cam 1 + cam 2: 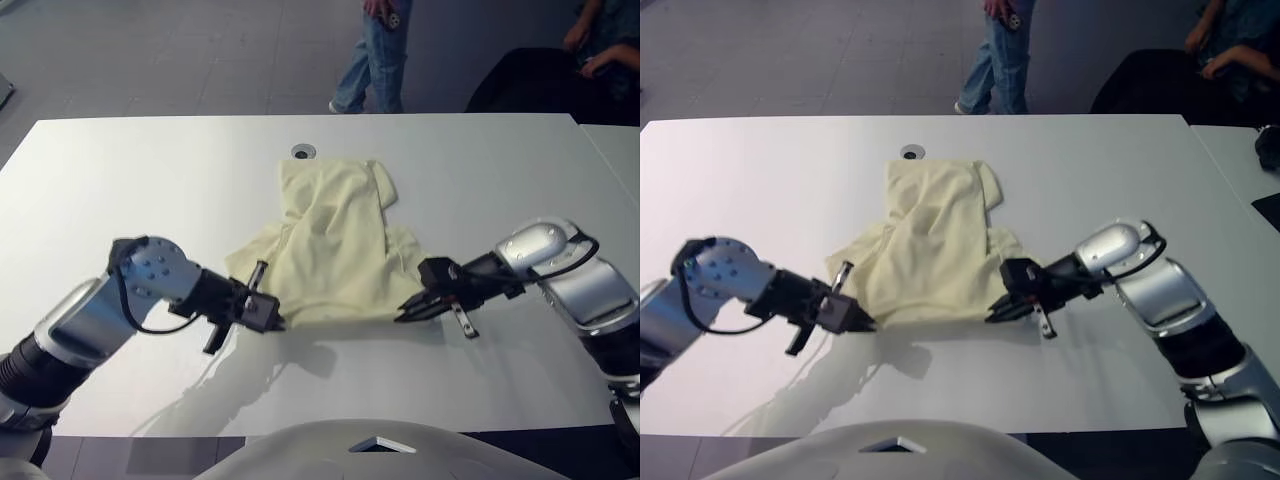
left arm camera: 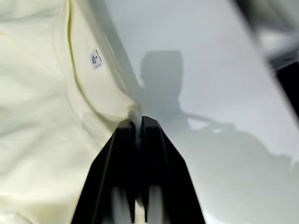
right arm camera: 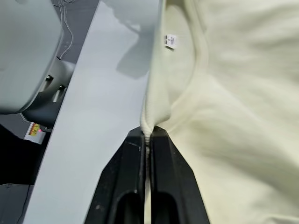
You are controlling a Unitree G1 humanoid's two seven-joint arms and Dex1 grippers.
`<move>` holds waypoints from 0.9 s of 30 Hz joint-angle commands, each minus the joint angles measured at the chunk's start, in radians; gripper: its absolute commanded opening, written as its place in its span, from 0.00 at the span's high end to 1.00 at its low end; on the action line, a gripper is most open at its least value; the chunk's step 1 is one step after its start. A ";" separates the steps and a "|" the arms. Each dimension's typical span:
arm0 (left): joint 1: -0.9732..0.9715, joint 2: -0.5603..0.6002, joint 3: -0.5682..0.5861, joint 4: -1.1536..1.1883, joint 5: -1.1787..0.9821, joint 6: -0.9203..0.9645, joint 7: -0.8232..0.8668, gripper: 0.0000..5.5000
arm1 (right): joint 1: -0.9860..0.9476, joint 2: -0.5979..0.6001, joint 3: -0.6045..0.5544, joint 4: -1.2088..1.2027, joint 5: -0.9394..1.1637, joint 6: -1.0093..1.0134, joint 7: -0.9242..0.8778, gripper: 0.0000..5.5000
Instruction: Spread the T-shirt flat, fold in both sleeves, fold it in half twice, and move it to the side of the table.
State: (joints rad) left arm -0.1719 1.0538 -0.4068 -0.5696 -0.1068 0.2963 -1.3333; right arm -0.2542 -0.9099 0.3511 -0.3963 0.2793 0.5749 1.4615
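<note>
Both claws are clamped on cloth. From the head views, the left claw (image 1: 272, 318) pinches the near left corner of the pale yellow T-shirt (image 1: 335, 245). The right claw (image 1: 410, 312) pinches the near right corner, and the neck edge runs fairly straight between them. The T-shirt lies rumpled in the middle of the smooth white table (image 1: 130, 180), wide at the near edge and bunched narrow toward the far end. A small round hole (image 1: 303, 151) sits in the tabletop just past its far edge.

Up close in the left wrist view, the black wedge-shaped fingers press together with a thin ridge of fabric nipped at their tips. The knit looks soft and matte, a stitched seam curves across it, and a small white label (image 2: 96, 59) is sewn near the edge.

The right wrist view gives the same grip from the other corner, with black fingers shut on a rolled lip of cloth. A curved seam runs past, and a white tag (image 3: 170, 40) shows by the edge. Whether it is the same one, I cannot tell.
</note>
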 commanded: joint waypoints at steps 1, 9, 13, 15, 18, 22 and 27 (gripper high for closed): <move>0.067 0.043 -0.015 -0.024 0.068 0.001 0.020 1.00 | 0.084 -0.036 0.007 -0.084 -0.003 0.018 -0.053 1.00; 0.107 0.034 0.016 -0.087 0.006 0.053 0.011 1.00 | 0.131 -0.070 0.010 -0.139 0.012 0.033 -0.081 1.00; 0.106 0.024 0.029 -0.125 -0.063 0.101 0.002 1.00 | 0.140 -0.089 0.002 -0.165 0.042 0.044 -0.069 1.00; 0.103 0.021 0.037 -0.133 -0.088 0.120 0.007 0.94 | 0.142 -0.112 -0.004 -0.185 0.073 0.050 -0.043 0.93; 0.088 0.022 0.068 -0.140 -0.159 0.158 -0.001 0.87 | 0.117 -0.136 -0.027 -0.197 0.134 0.074 -0.001 0.85; 0.040 0.032 0.154 -0.140 -0.315 0.228 -0.040 0.75 | 0.032 -0.135 -0.076 -0.163 0.211 0.105 0.029 0.74; -0.080 0.020 0.264 -0.091 -0.497 0.310 -0.072 0.58 | -0.154 -0.070 -0.102 0.005 0.180 0.076 -0.020 0.58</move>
State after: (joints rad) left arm -0.1850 1.0758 -0.1883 -0.6889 -0.5530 0.5757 -1.3991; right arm -0.3208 -1.0190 0.2640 -0.4688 0.4931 0.6683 1.4843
